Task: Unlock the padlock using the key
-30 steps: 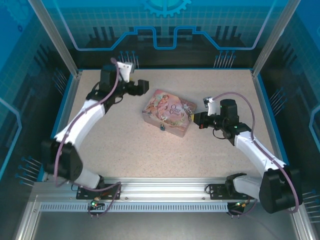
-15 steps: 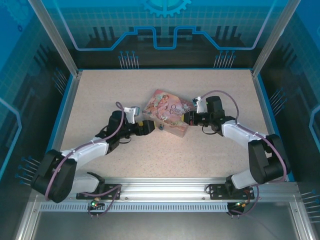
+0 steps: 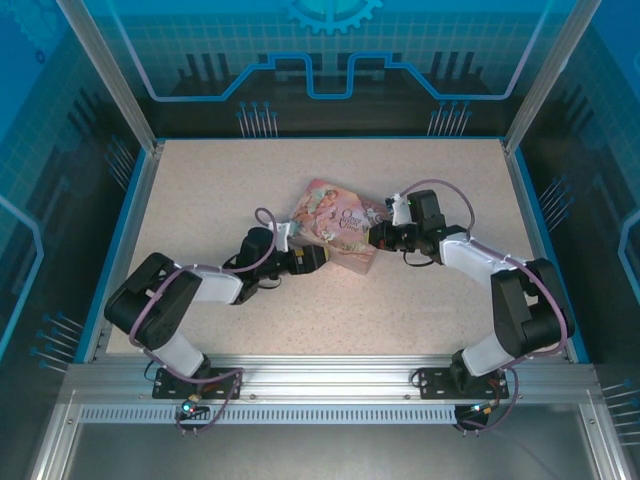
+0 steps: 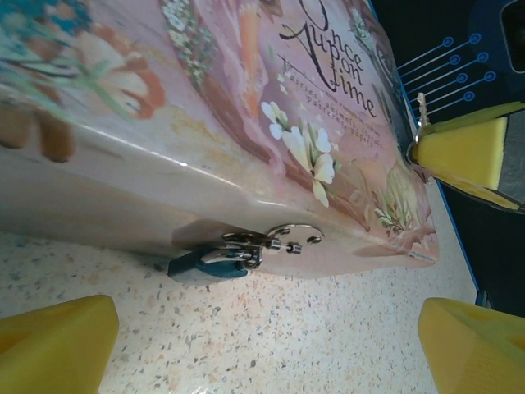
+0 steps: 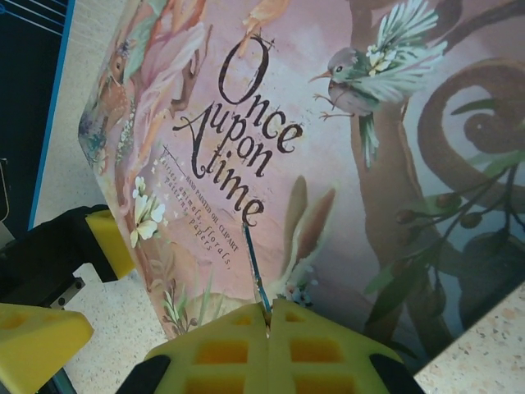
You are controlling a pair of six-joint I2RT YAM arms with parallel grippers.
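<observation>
Left gripper (image 4: 262, 349) stands wide, the small blue-teal padlock (image 4: 205, 265) just ahead of it, hanging on the pink illustrated tin (image 4: 246, 98). Right gripper (image 5: 268, 320) pinches the thin dark metal key (image 5: 255, 267); the key may twist when pushed.

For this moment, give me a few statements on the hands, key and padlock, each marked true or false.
1. The right hand is shut on the key. True.
2. The padlock lies loose, far from the tin. False: it hangs at the tin's clasp, against the tin's side wall.
3. The left hand is open. True.
4. The key is inside the padlock. False: its blade points over the tin, apart from the padlock.
</observation>
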